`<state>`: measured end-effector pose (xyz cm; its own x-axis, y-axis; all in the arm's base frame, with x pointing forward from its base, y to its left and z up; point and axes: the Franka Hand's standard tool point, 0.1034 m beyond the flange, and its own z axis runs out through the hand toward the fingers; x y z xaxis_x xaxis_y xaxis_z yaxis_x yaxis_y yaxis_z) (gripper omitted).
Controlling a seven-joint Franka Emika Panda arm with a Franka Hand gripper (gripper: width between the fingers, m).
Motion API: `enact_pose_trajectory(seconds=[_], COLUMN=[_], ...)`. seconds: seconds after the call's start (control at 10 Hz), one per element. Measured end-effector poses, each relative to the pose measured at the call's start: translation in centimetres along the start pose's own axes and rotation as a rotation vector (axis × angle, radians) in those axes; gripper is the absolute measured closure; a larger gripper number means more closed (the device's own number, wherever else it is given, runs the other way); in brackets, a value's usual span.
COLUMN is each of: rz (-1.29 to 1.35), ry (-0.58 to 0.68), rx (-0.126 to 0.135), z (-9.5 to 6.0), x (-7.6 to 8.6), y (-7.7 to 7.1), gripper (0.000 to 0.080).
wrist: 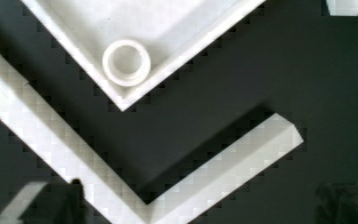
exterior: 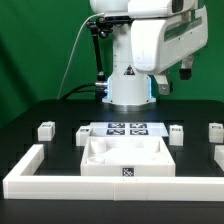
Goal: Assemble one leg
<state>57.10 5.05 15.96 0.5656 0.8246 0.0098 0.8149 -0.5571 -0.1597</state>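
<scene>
While four legs (exterior: 45, 129) lie loose near the tray (exterior: 100, 168), the gripper (wrist: 190, 200) hangs over a tray corner with a round hole (wrist: 126, 62), fingers well apart and holding nothing.

Down below the hand (wrist: 190, 200) sits one corner of the big white tray-like part (exterior: 125, 152), and there is a round socket (wrist: 126, 62) set into that corner. Also beneath the hand, just off that corner, the long white L-shaped wall (exterior: 60, 185) makes its bend. It lies apart from the tray, with a strip of black tabletop (exterior: 60, 112) between them. Farther from the hand, just beyond the tray's far rim, the marker board (exterior: 127, 128) lies flat, tags up. A green curtain (exterior: 40, 50) hangs well behind it all.
</scene>
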Motion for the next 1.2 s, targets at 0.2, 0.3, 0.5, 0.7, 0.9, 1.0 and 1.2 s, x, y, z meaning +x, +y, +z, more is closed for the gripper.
enact_pose_trajectory(seconds=[0.2,0.3,0.5,0.7,0.9,1.0,1.2], rz=[0.000,0.000,0.000,-0.082,-0.262,-0.327,-0.415], ry=[0.000,0.000,-0.001,0.006,0.008,-0.002,-0.010], rx=[0.000,0.000,0.000,-0.018,-0.044,-0.051,-0.073], z=[0.0,0.0,0.0,1.1,3.3,3.9,4.9], x=[0.0,0.0,0.0,-0.9,-3.4,-4.2,-6.2], y=[0.0,0.0,0.0,0.3,0.6,0.9,2.5], gripper=[0.0150,0.0150,0.0150,0.0150,0.0150,0.0150,0.0150])
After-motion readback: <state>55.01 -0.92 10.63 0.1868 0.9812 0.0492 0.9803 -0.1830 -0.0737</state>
